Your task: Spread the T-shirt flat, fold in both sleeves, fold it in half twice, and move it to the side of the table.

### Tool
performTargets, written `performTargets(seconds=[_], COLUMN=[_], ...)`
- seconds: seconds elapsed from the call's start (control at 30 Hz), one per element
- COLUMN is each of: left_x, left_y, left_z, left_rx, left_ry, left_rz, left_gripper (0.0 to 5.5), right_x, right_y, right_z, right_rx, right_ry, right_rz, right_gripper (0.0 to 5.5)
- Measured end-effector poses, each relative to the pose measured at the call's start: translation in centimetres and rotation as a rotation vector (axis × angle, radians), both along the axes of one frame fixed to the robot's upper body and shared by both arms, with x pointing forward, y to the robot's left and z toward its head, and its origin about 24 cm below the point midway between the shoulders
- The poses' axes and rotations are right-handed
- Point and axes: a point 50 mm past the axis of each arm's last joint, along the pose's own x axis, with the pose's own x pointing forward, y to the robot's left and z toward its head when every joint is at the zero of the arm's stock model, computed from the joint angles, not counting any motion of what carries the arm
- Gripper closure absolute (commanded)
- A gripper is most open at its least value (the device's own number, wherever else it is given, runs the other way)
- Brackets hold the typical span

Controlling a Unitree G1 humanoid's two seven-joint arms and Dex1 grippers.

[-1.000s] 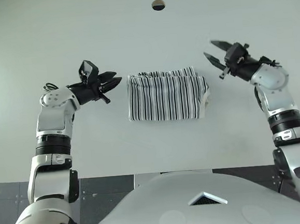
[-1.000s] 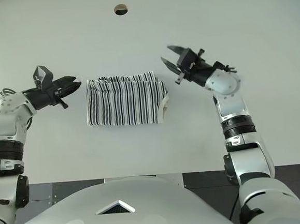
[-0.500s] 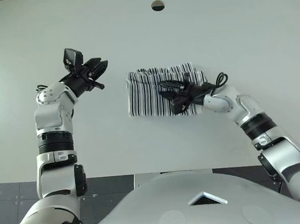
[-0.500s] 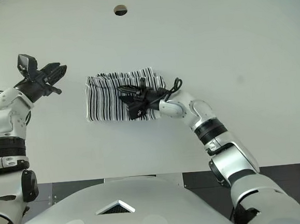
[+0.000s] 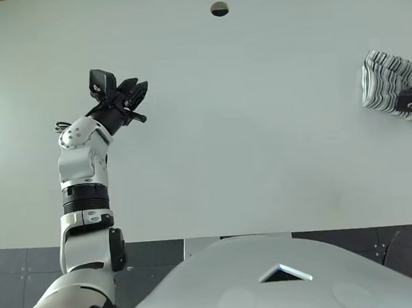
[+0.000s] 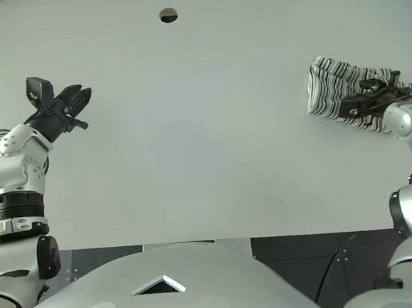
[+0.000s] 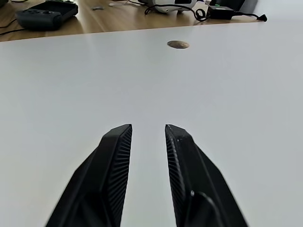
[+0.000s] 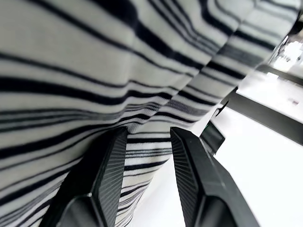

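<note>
- Head views, item one: folded black-and-white striped cotton T-shirt [image 6: 329, 80], lying far out on the right side of the matte white table [image 5: 262, 135]. The right gripper [image 6: 352, 103] sits on its near edge.
- Step judged: the last one, moving the shirt aside (the folding looks complete). The next move calls for lifting the parted fingers straight clear, so the layers do not drag open.
- Head views, item two: left gripper [image 5: 131, 94], raised over the table's left part and well apart from the T-shirt. The small round hole [image 5: 219, 9] at the far middle is no hindrance.
- Left wrist view: the fingers are narrowly parted with nothing between them. A wooden desk [image 7: 109, 16] with black devices stands beyond the table.
- Right wrist view: ribbed black fingers [image 8: 106, 165] appear parted over a bunched fold of striped cloth.
</note>
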Motion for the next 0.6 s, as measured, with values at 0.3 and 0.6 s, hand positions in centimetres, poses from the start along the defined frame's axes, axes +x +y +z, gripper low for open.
performTargets(seconds=[0.3,0.6], left_x=[-0.2,0.7], left_y=[-1.2,-6.6], left_z=[8.4,11.9], left_rx=[-0.102,-0.081], left_ry=[-0.461,-0.834], left_rz=[0.188,0.363], left_gripper=[4.21,4.21], right_x=[4.9,7.1], right_y=[2.3,19.5], right_z=[10.7,9.6], right_rx=[0.028,1.054], right_ry=[-0.610,-0.916], right_rz=[0.160,0.265], right_gripper=[3.82,3.82])
